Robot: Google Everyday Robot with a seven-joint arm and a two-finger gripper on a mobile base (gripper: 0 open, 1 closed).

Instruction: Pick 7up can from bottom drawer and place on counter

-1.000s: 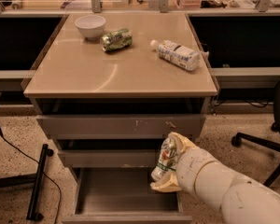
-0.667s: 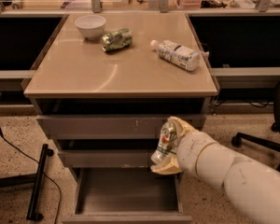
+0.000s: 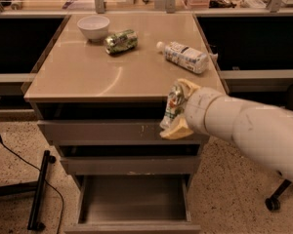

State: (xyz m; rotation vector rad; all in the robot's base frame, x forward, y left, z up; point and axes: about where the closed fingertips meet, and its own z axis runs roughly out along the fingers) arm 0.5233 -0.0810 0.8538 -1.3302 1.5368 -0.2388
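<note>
Nearest the camera, the lowest grey metal drawer (image 3: 132,199) stands pulled out, its plain floor bare; its front is cut off by the bottom edge of the view. On the speckled floor to the left lie a black cable (image 3: 10,152) and a black bar-shaped stand foot (image 3: 39,191), and at the lower right a dark chair caster (image 3: 272,204) shows only in part.

The bulky white robot arm (image 3: 249,130) enters from the right, where the frame cuts it off. Its tan two-finger gripper (image 3: 172,110) is just above counter height, in front of the counter's front right edge. The gripper is clamped on the small pale silver can with green markings (image 3: 175,101), one finger above and one below; the can is roughly upright, leaning a little, with its far side hidden by the gripper. It is clear of the drawer and does not rest on the counter.

The glossy tan square counter (image 3: 88,72) carries a white bowl (image 3: 93,27), a shiny green can (image 3: 120,41) lying on its side beside it, and a clear plastic bottle with a white label (image 3: 185,56) lying near the right edge. Behind, clutter on a far shelf is too indistinct to identify.
</note>
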